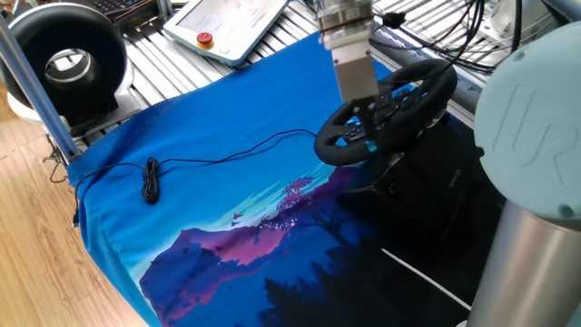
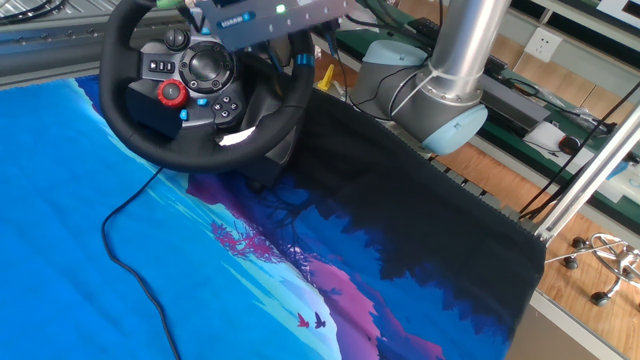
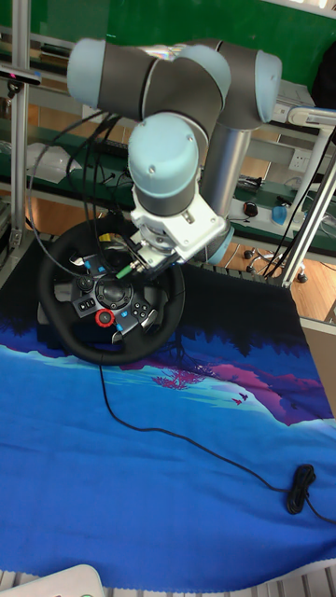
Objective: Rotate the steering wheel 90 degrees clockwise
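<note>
Steering wheel [image 2: 190, 85] sits at one edge of the blue printed cloth [image 1: 209, 191], tilted on its black base, red hub button [image 2: 171, 93] at the lower left of the hub in the other fixed view. Gripper [image 1: 361, 102] hangs over the wheel's upper rim, body just above it. Fingertips are hidden behind the gripper body and the rim in every view, so I cannot tell if the jaws are apart, together, or clamped on the rim.

Risks, as judgement:
- If the grip on the padded rim is shallow, fingers could slide along it and the wheel would turn short of 90 degrees.
- If the arm's path isn't an arc about the hub, it would drag the base sideways and bunch the cloth under the wheel.
- The wheel's black cable [image 1: 227, 150] trails from the wheel out across the cloth to a coil; a shifting base could tug it.
- Gripper wiring near the wheel's top rim in the tall fixed view could snag during the turn.
</note>
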Tool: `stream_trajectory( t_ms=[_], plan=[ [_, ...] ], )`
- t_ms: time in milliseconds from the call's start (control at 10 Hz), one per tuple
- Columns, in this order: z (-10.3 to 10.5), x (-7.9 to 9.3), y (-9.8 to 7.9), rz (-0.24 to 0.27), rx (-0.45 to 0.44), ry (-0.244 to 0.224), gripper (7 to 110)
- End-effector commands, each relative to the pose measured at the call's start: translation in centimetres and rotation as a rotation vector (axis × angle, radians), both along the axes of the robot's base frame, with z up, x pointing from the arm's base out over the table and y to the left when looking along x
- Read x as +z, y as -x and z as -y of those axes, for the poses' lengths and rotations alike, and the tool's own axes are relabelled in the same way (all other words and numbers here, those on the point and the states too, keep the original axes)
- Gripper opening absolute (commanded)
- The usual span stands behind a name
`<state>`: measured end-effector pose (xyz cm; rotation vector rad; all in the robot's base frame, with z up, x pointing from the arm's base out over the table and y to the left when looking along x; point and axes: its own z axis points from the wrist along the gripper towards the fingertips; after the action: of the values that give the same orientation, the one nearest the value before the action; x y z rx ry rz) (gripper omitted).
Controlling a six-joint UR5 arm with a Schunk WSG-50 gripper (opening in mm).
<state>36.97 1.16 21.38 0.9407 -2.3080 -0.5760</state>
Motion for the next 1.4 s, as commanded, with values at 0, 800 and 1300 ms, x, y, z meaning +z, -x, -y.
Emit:
stream_trajectory(
  t_ms=[0,800,1300],
  plan=[
    [2.8,2.3,0.3,-0.009,0.027,0.015,66],
    [7.2,1.3,2.0,0.028,0.072,0.012,44],
    [4.5,3.8,2.7,-0.013,0.039,0.033,44]
  ],
)
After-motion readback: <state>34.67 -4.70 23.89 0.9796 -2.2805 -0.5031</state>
